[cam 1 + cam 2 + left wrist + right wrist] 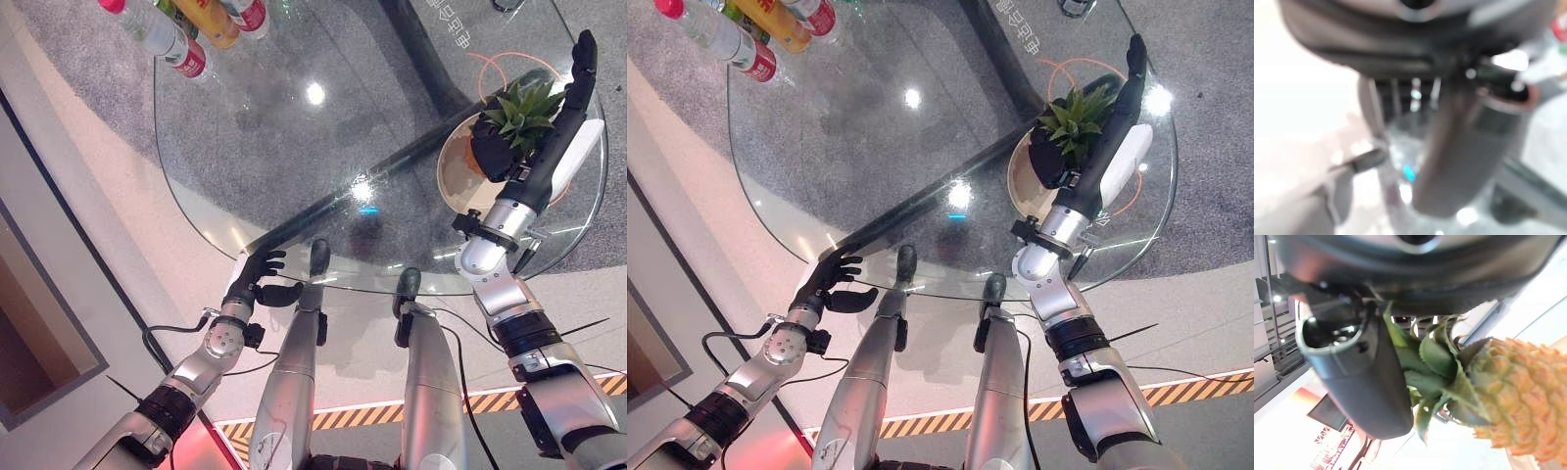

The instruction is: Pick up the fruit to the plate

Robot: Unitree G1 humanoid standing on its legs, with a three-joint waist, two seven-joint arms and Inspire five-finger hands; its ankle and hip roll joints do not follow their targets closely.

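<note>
The round glass table (294,147) carries bottles (186,29) at its far left edge and a tan plate (456,176) on the right. The pineapple (1518,396) is over that plate, whether resting on it or not I cannot tell, leafy crown (524,113) beside the raised, open right hand (495,147). The left hand (260,279) rests at the near rim, fingers open, holding nothing.

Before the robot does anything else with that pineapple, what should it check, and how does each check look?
1. Right hand curled round the pineapple leaves: no, it is open.
2. Pineapple above the plate: ok.
3. Pineapple resting on the plate: cannot tell.
4. Left hand idle at the glass table edge, holding nothing: ok.
5. Bottles at the far edge, away from the plate: ok.
</note>
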